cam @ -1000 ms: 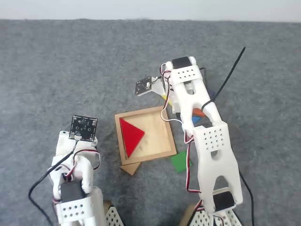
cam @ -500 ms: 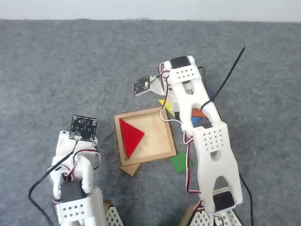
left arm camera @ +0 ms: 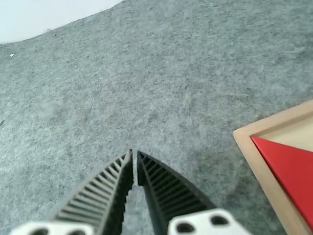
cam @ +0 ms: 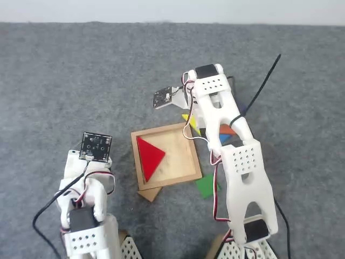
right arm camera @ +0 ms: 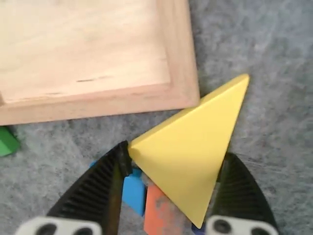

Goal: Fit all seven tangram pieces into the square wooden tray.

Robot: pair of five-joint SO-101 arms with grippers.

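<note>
The square wooden tray (cam: 190, 159) lies mid-table with a red triangle (cam: 149, 155) in its left half. In the right wrist view my right gripper (right arm camera: 173, 161) is shut on a yellow triangle (right arm camera: 195, 166), just outside the tray's rim (right arm camera: 181, 73). From above, that yellow triangle (cam: 190, 120) peeks out beside the right arm (cam: 218, 108), at the tray's far right corner. My left gripper (left arm camera: 133, 159) is shut on nothing over bare carpet, left of the tray's corner (left arm camera: 244, 134).
Orange (cam: 227, 128) and blue (cam: 223, 137) pieces lie right of the tray, partly under the right arm. A green piece (cam: 205, 184) sits off its near right corner and a wood-coloured piece (cam: 151, 192) below its near edge. Grey carpet stretches left and far.
The right gripper has shifted slightly with the yellow triangle, which now shows more at the tray's far right corner. The left arm has stayed put.
</note>
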